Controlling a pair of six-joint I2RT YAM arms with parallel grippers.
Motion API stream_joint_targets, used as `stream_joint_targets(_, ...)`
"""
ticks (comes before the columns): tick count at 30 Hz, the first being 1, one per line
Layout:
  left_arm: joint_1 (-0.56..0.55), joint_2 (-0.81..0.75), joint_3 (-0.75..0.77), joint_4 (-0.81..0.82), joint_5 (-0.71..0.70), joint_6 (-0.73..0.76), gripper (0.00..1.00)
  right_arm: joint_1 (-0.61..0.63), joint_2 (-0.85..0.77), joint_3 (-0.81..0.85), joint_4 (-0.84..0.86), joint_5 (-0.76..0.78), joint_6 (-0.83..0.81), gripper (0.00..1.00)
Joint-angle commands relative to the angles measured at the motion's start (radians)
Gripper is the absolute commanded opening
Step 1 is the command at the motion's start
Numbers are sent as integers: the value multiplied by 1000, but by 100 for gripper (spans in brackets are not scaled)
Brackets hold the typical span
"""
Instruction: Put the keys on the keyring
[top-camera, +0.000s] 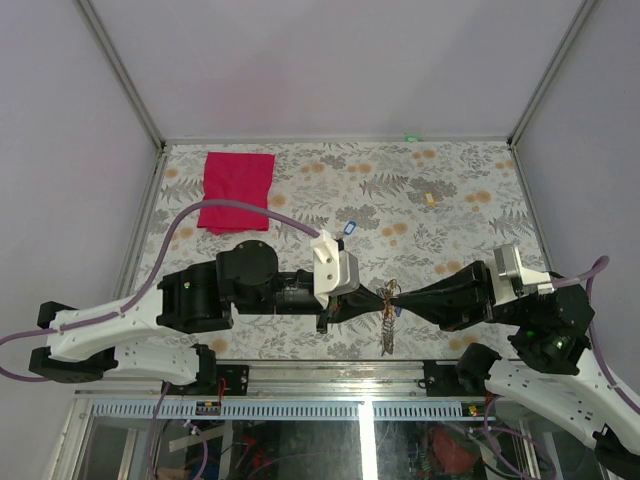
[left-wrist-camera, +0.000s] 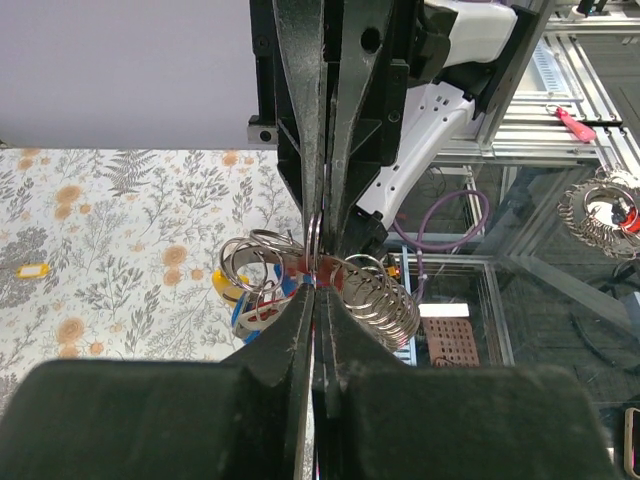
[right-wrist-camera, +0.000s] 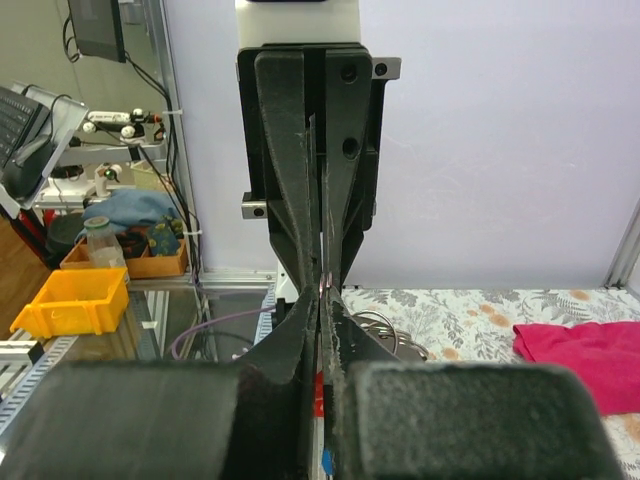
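Steel keyring (left-wrist-camera: 315, 236) sits at lower centre of the top view, both jaw pairs closed on it, left gripper (top-camera: 374, 303) meeting right gripper (top-camera: 402, 297), keys (top-camera: 385, 330) dangling. I'd twist slowly, feeding along the coil without slackening either grip.

Keyring (left-wrist-camera: 315, 238) — thin silver ring, upright, edge-on, pinched in mid-air betw. left gripper (top-camera: 378, 302) & right gripper (top-camera: 400, 297). Keys (left-wrist-camera: 262, 288) w/ blue, yellow, red tags hang bunched beside it. One blue-tagged key (top-camera: 348, 228) lies flat — well apart.
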Motion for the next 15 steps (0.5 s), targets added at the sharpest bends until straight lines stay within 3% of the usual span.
stream_joint_targets(1,-4,-7,-34,80,22,-27,0,0,-19,-5,232,56,58,0)
stream_joint_targets(15,-2,-69,-129,223,-5,-54,0,-1,-88,-48,234,179,48,0)
